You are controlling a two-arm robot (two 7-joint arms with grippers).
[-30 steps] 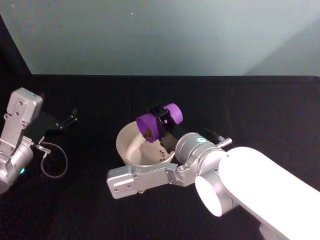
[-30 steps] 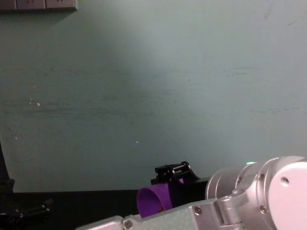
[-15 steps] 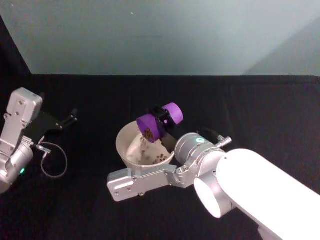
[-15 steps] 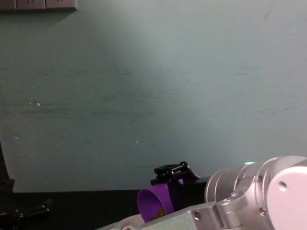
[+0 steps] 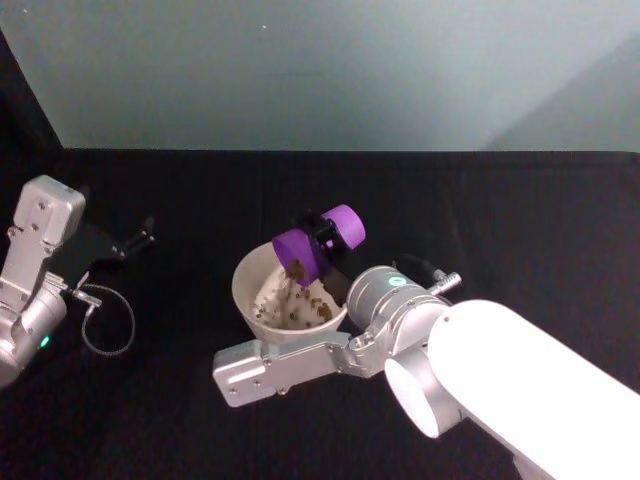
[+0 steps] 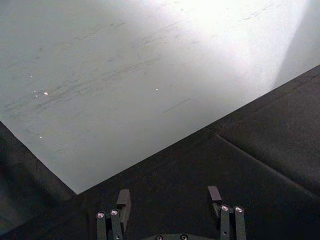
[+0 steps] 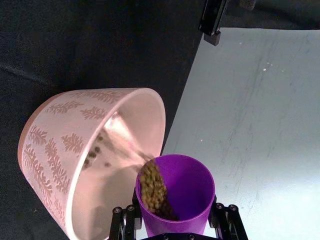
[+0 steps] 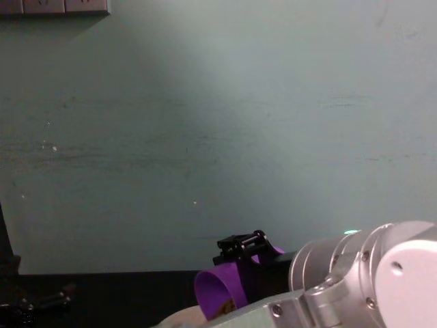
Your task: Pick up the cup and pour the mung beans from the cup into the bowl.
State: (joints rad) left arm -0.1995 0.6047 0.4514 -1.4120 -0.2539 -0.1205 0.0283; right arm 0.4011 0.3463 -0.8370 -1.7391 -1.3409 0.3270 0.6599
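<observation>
My right gripper (image 5: 323, 232) is shut on the purple cup (image 5: 312, 247), held tilted mouth-down over the far right rim of the bowl (image 5: 243, 277). Mung beans (image 5: 299, 270) spill from the cup's lip, and more lie scattered on the bowl's floor. In the right wrist view the cup (image 7: 186, 186) sits between the fingers (image 7: 123, 221) with beans (image 7: 152, 188) sliding along its lower wall toward the leaf-patterned bowl (image 7: 55, 145). The chest view catches the cup (image 8: 217, 292) low down. My left gripper (image 5: 136, 240) is parked at the far left, open, fingers (image 6: 123, 199) spread over black cloth.
A black cloth (image 5: 500, 220) covers the table up to a pale green wall (image 5: 320, 70). A thin cable loop (image 5: 106, 327) lies by the left arm. My right arm's grey link (image 5: 290, 362) crosses just in front of the bowl.
The cup has tipped a little further. Beans now stream out, and many more lie in the bowl than a second ago. The left arm has stayed put.
</observation>
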